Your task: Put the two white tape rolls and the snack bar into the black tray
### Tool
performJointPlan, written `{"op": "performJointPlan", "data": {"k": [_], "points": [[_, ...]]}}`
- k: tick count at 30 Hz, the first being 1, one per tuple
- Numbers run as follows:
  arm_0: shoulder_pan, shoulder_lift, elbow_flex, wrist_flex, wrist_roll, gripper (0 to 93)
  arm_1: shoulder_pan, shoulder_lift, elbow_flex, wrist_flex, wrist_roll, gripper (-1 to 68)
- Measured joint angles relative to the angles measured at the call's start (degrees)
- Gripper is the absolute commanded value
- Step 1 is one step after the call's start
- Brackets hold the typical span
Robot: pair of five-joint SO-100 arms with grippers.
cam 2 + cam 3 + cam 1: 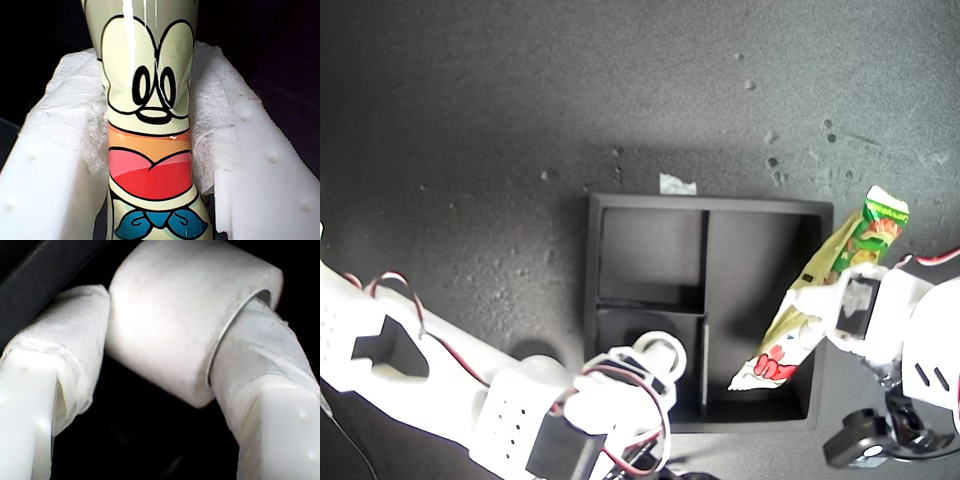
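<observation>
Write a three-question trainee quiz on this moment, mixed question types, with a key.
1. True or false: my first end effector is shut on the snack bar.
2. What does my second end effector hold? A) the power adapter B) a white tape roll C) nothing
3. The snack bar's lower end hangs over the black tray's compartment on which side of the exterior view?

Key: 1 true; 2 B; 3 right, the long compartment.

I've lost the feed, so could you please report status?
My first tool grips snack bar; my second tool grips tape roll, both over black tray. Nothing blocking.
</observation>
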Motion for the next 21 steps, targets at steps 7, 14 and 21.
{"op": "performJointPlan", "data": {"k": [7,14,21], "points": [[-4.83,14.5,0.0,4.75,5.63,16.4,-0.26,-4.92,-1.67,-1.32,0.7,-0.3],[-7.03,22.5,3.96,5.62,4.66,15.6,-1.14,-8.26,-4.57,-1.32,0.7,-0.3],[-4.22,24.61,13.01,5.8,-2.37,14.2,-1.23,-10.37,-6.33,-1.32,0.7,-0.2]]}}
